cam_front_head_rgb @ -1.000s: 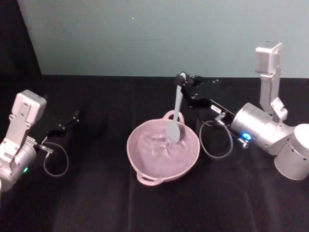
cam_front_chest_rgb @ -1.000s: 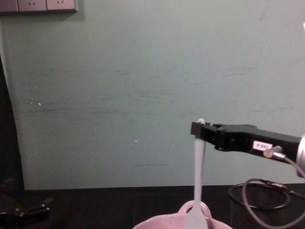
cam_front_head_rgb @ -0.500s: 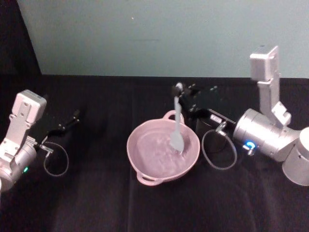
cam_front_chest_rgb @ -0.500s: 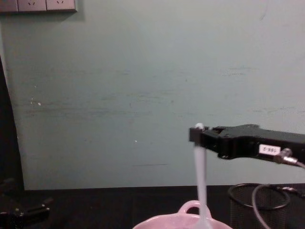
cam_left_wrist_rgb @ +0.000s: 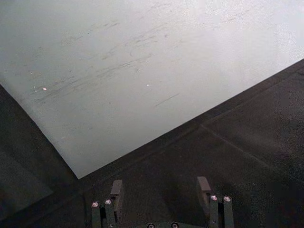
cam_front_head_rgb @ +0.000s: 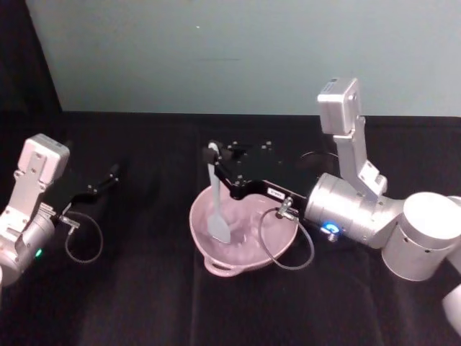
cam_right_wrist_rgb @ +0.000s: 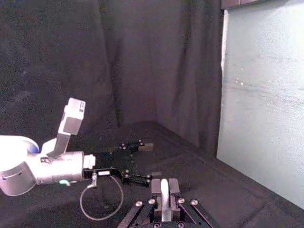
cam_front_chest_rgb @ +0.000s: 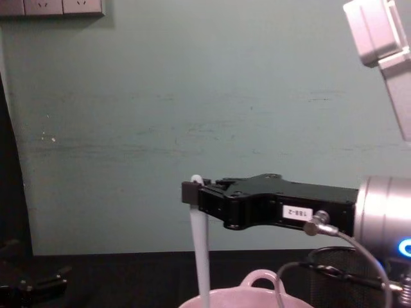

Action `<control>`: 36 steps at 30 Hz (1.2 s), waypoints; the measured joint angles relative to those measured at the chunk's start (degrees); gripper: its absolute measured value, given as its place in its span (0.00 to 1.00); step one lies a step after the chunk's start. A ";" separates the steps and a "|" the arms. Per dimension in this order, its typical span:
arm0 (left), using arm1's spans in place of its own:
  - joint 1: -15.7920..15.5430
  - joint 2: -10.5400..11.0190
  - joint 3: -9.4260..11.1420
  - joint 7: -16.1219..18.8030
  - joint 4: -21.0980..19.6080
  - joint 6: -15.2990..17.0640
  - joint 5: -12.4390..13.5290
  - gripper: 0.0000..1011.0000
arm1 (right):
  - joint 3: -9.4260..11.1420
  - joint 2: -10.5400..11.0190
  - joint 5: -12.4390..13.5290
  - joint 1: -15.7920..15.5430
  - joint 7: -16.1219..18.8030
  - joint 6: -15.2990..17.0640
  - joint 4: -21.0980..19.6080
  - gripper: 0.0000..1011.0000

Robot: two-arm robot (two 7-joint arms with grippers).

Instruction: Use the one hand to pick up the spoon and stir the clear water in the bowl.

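The right pincer (cam_front_head_rgb: pixel 214 154) pinches the top of the spoon (cam_front_head_rgb: pixel 217 209) handle above the pink bowl (cam_front_head_rgb: pixel 241 258). The spoon stands nearly upright, with its head inside the left part of the bowl. The left pincer (cam_front_head_rgb: pixel 110 174) is spread, well apart at the left of the worktop (cam_front_head_rgb: pixel 144 303).

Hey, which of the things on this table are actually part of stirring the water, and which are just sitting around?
In use:
right gripper, shut on the spoon
pink bowl, with the spoon's head dipped in it

Lying about:
black mesh cup, behind the right arm
left gripper, parked open at the table's left
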 joint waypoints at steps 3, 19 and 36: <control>0.00 0.00 0.00 0.00 0.00 0.00 0.00 1.00 | -0.44 -0.93 0.00 0.81 0.22 -0.55 1.30 0.10; 0.00 0.00 0.00 0.00 0.00 0.00 0.00 1.00 | 2.17 -4.87 4.06 3.98 1.54 -5.65 12.67 0.10; 0.00 0.00 0.00 0.00 0.00 0.00 0.00 1.00 | 8.25 -0.29 4.87 -0.81 -2.10 -6.67 7.92 0.10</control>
